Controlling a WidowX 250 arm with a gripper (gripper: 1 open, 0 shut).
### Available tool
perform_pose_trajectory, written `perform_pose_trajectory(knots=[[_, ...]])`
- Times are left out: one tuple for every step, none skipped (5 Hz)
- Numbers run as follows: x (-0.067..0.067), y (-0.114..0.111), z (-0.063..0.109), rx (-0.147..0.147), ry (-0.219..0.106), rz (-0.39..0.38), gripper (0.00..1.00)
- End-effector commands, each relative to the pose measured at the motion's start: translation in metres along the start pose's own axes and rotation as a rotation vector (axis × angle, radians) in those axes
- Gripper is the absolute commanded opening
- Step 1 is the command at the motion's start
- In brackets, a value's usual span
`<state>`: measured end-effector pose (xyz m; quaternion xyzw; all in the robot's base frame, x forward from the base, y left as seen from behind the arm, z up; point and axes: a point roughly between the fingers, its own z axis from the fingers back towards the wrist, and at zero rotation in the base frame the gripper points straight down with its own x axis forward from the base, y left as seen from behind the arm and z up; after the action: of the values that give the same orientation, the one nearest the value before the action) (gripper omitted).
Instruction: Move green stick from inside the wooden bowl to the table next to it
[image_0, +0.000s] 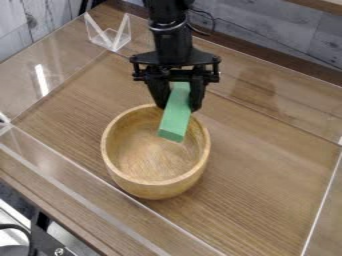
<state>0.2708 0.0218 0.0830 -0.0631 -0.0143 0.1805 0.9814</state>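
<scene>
While between gripper (175, 92) jaws, green stick (177, 118)

Looks like a lab or test bench, not anyone's home. The table (267, 120) has a brown wood-grain top fenced in by low clear acrylic walls (80, 195) along its edges, like a little robot pen. A black robot arm (168, 30) hangs over the middle of it. Behind the far edge there's a grey plank-style wall (281, 30). The only props are a bowl (134, 155) and a green block (177, 112).
</scene>
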Motion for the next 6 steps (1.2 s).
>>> perform_pose_trajectory(knots=[[0.014,-0.008,0.014,-0.017,-0.071,-0.013,0.0],[0.024,0.0,0.014,-0.012,-0.088,0.012,0.0],[0.028,0.008,0.011,-0.002,-0.095,0.018,0.0],[0.031,0.014,0.008,0.007,-0.101,0.027,0.0],[0.037,0.018,0.004,0.013,-0.112,0.038,0.0],[0.045,0.024,0.001,0.019,-0.126,0.052,0.0]])
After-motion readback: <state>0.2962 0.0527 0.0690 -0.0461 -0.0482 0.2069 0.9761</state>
